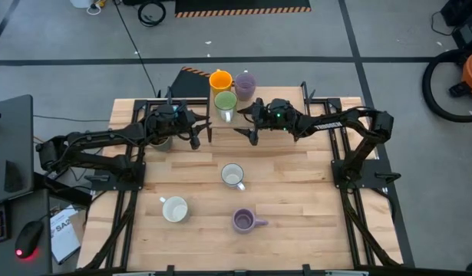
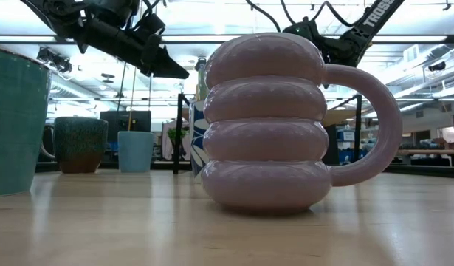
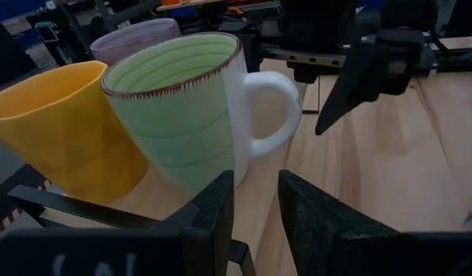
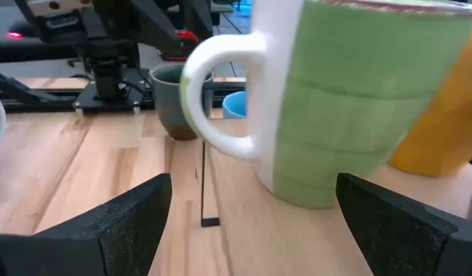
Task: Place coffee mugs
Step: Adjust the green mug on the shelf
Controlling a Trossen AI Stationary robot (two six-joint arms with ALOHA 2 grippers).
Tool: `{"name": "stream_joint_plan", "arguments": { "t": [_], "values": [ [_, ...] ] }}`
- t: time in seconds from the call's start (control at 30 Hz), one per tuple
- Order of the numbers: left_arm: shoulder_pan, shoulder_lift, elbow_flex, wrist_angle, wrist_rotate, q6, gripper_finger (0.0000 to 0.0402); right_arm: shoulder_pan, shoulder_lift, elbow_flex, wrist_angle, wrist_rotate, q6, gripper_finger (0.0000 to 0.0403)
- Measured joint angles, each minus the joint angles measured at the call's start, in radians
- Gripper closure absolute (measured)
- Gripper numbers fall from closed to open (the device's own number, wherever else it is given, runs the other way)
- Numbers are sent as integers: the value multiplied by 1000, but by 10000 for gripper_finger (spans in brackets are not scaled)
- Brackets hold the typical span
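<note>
Three coffee mugs stand upright on their bases at the table's far middle: an orange one (image 1: 220,79), a pale purple one (image 1: 245,83) and a green one (image 1: 226,102) with a white handle (image 3: 270,107). My left gripper (image 1: 203,134) is nearly closed just left of and nearer than the green mug (image 3: 182,115), nothing between its fingers. My right gripper (image 1: 247,132) is open wide on the mug's other side; the green mug (image 4: 351,100) stands ahead of its fingertips, untouched.
Nearer on the table stand a white mug (image 1: 232,175), a pale mug (image 1: 175,208) and a ribbed purple mug (image 1: 243,221). A dark mug (image 2: 80,144) and a blue mug (image 2: 135,150) sit under my left arm. Black frames run along both table sides.
</note>
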Motion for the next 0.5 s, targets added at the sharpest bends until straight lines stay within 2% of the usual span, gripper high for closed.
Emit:
{"name": "stream_joint_plan", "arguments": {
  "t": [0.27, 0.5],
  "values": [
    [0, 0, 0, 0, 0, 0, 292, -23, 0, 0, 3, -3, 23, 28],
    [0, 0, 0, 0, 0, -2, 292, -24, 0, 0, 108, -25, 29, 28]
  ]
}}
